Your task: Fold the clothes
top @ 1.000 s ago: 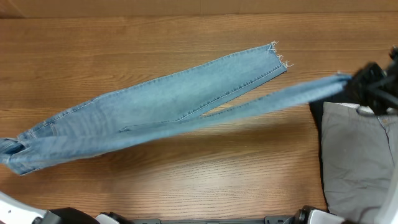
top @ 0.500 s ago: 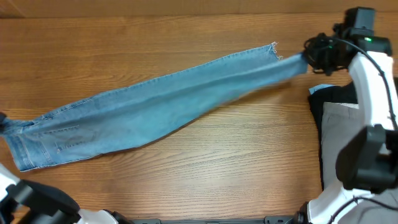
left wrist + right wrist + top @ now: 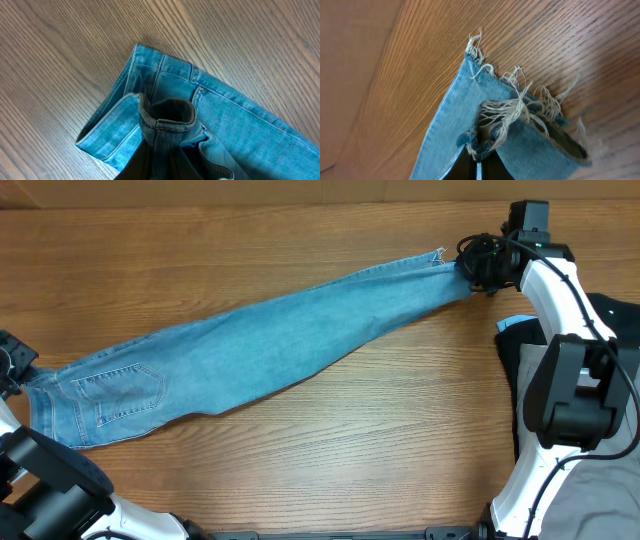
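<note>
While right jaws clamp hem, jeans waistband at left jaws.

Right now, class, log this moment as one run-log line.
jeans: stretched out, legs stacked | left gripper: shut on waistband | right gripper: shut on frayed hem

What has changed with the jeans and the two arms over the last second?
The right fingers, shut on a frayed hem, carried the raised leg of the jeans leftward and toward the far side of the table. That leg now lies on top of the other, so both read as one strip. The left fingers kept their hold on the waistband at the left edge.
</note>
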`<state>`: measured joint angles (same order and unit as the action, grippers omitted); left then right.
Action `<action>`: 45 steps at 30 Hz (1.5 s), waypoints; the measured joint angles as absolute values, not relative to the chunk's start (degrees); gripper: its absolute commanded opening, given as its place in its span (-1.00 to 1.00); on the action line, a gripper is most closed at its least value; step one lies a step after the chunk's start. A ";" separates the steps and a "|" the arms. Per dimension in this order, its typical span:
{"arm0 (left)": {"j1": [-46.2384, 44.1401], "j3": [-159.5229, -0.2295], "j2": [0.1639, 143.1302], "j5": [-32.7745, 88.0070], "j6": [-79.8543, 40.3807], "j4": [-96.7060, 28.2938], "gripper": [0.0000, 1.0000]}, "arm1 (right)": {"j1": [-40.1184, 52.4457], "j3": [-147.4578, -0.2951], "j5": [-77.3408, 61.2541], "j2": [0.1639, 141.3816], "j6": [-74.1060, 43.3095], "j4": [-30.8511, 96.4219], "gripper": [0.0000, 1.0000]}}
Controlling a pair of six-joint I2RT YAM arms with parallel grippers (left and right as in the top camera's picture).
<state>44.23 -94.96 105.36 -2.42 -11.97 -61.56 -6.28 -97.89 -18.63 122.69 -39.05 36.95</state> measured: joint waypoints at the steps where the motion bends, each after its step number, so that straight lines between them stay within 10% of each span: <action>1: 44.23 -94.96 105.36 -2.44 -11.94 -61.49 -0.72 | -6.28 -97.89 -18.68 123.00 -39.31 36.51 -0.85; 4: 44.23 -94.96 105.36 -2.44 -11.88 -61.12 -0.51 | -6.20 -97.86 -19.09 123.61 -40.23 32.71 0.80; 12: 44.23 -94.96 105.36 -2.44 -11.73 -59.99 0.09 | -5.89 -98.48 -28.23 124.29 -35.88 12.71 1.00; 20: 44.23 -94.96 105.36 -2.44 -10.98 -60.40 0.40 | -7.46 -99.09 -33.67 124.29 -29.85 35.07 1.00; 34: 44.21 -94.96 105.36 13.82 -2.92 -65.54 0.27 | -7.46 -96.18 -16.91 126.19 -22.74 39.03 0.16; 39: 44.21 -94.96 105.36 17.34 -0.60 -66.46 0.28 | -7.57 -96.07 -19.46 130.19 -22.65 35.14 -0.35; 41: 44.21 -94.96 105.36 17.98 0.03 -66.70 0.27 | -7.68 -95.98 -20.14 130.34 -22.57 35.33 -0.92; 45: 44.21 -94.96 105.36 18.52 0.25 -67.26 0.25 | -7.90 -95.98 -20.80 130.82 -21.21 36.82 -0.92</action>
